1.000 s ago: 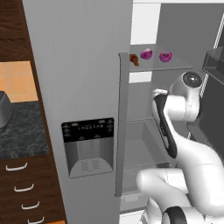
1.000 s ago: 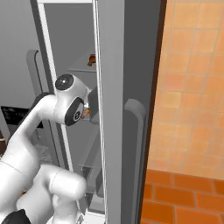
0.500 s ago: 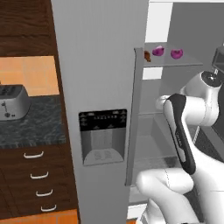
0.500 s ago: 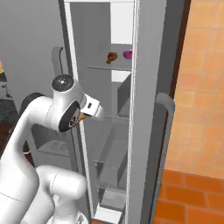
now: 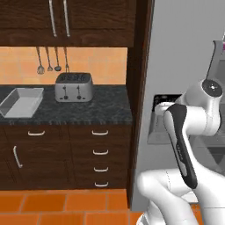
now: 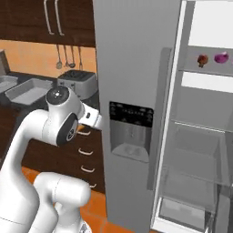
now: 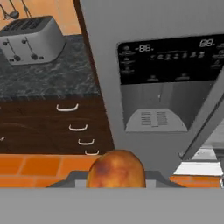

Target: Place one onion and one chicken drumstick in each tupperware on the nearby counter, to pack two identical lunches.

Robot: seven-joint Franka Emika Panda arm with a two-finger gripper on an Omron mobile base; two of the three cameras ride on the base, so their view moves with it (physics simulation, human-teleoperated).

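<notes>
left base: light-grey rectangular tupperware (image 5: 20, 102) on black marbled counter (image 5: 88, 115), silver toaster (image 5: 73, 87) beside it | right base: purple round onion (image 6: 221, 58) and brown drumstick (image 6: 202, 59) on fridge shelf | hand: claw (image 7: 116, 177) holds orange-brown chicken drumstick (image 7: 116, 168); fridge dispenser (image 7: 168, 83) ahead; toaster far left

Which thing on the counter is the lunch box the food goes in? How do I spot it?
Find the black stone counter under the dark wooden cupboards. At its left end, left of the silver toaster, lies the tupperware. It is a shallow, open, light-grey rectangle with a raised rim, while the toaster stands tall with slots on top.
</notes>
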